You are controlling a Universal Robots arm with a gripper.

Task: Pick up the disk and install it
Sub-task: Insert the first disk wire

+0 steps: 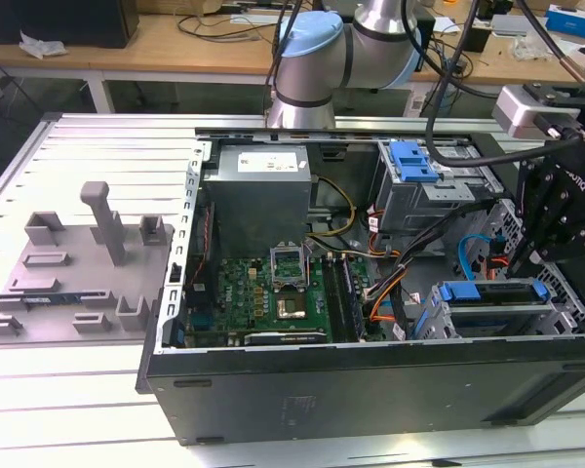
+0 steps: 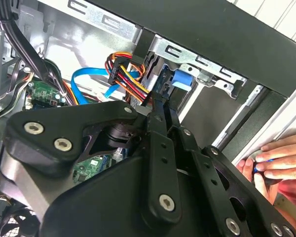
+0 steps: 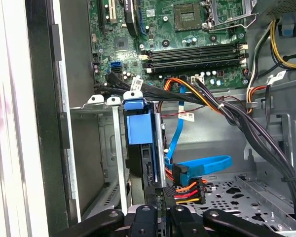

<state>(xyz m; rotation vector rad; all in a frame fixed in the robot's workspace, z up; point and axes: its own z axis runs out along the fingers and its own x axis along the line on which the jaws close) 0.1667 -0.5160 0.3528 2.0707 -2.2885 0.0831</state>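
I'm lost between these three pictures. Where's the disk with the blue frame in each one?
Exterior view: the disk sits inside the case, at the exterior view's right.
First wrist view: the disk is seen edge-on in the metal bay.
Second wrist view: the disk's blue end sits beside the coloured wires.
Shared landmark: the blue flat cable beside it.

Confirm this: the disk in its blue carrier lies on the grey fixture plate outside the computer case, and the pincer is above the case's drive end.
Wrong on one point. The exterior view shows the disk in the drive cage inside the computer case, not on the grey fixture plate. The pincer is indeed above the case's drive end.
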